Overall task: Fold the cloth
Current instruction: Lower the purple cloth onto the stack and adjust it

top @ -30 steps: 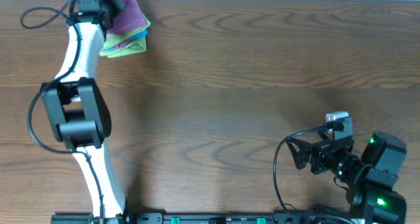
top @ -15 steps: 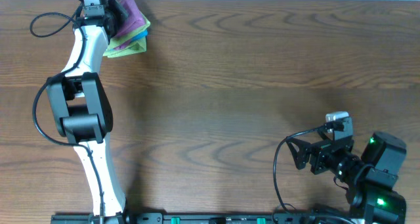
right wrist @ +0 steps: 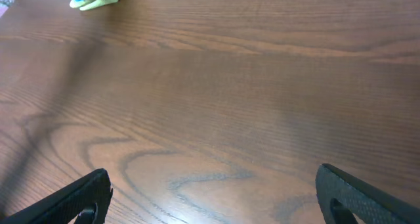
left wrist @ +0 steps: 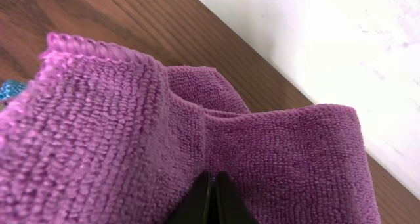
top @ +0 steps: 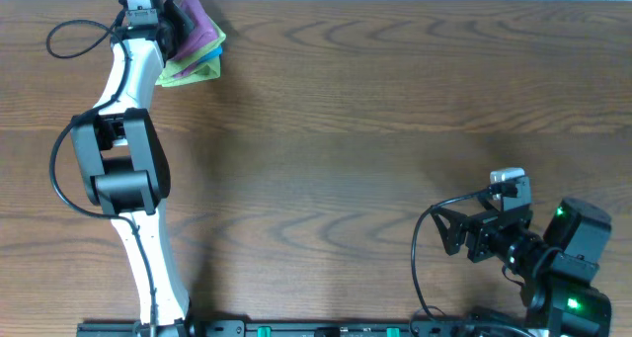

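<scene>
The cloth (top: pixel 200 21), purple terry, sat at the far left corner of the table (top: pixel 346 129), on top of the green cloth (top: pixel 188 73) and bunched rather than flat. In the wrist view the cloth (left wrist: pixel 197 112) filled a little over half the picture, with one stitched edge at upper left and a crease running down to my fingertips. My left gripper (left wrist: pixel 211 188) was pinched fast on that crease, its two dark tips pressed together with pile between them. I could not tell how many layers it held. From overhead my left gripper (top: pixel 168 19) was mostly hidden under its own wrist and cable.

A sliver of blue cloth (top: pixel 209 50) showed between purple and green, most of it covered. The pale wall (left wrist: pixel 328 40) ran just beyond the green cloth.

My right gripper (right wrist: pixel 213 194) hung well away from the green cloth, at the opposite near corner, fingers spread wide over bare wood and holding nothing. The whole gripper was in frame from overhead.
</scene>
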`<action>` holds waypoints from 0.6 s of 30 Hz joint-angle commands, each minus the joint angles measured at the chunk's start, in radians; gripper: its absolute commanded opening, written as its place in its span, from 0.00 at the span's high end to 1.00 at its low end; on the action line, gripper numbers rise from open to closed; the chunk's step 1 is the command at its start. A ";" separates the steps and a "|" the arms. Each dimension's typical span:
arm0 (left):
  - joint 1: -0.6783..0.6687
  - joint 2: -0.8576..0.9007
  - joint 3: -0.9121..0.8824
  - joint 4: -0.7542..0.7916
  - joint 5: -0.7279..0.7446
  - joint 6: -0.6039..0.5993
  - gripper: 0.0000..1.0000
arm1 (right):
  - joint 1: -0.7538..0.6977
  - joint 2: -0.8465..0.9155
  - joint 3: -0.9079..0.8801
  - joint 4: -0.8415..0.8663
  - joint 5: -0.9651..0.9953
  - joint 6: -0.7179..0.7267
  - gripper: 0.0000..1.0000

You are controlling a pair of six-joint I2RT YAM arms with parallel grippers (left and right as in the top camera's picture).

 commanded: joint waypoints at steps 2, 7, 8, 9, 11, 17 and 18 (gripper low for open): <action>0.002 0.020 0.033 -0.006 0.013 0.022 0.93 | -0.006 -0.005 -0.003 -0.002 -0.013 -0.013 0.01; 0.002 0.000 0.107 -0.035 0.050 0.050 0.91 | -0.006 -0.005 -0.003 -0.002 -0.013 -0.013 0.01; 0.002 -0.005 0.126 -0.050 0.057 0.053 0.91 | -0.005 -0.005 -0.003 -0.002 -0.013 -0.013 0.01; 0.002 -0.009 0.150 -0.068 0.057 0.053 0.91 | -0.006 -0.005 -0.003 -0.002 -0.013 -0.013 0.01; 0.002 -0.016 0.201 -0.116 0.058 0.053 0.90 | -0.005 -0.005 -0.003 -0.002 -0.013 -0.013 0.01; 0.002 -0.033 0.382 -0.279 0.066 0.096 0.61 | -0.005 -0.005 -0.003 -0.002 -0.013 -0.013 0.01; 0.002 -0.035 0.414 -0.310 0.066 0.108 0.43 | -0.005 -0.005 -0.003 -0.002 -0.013 -0.013 0.01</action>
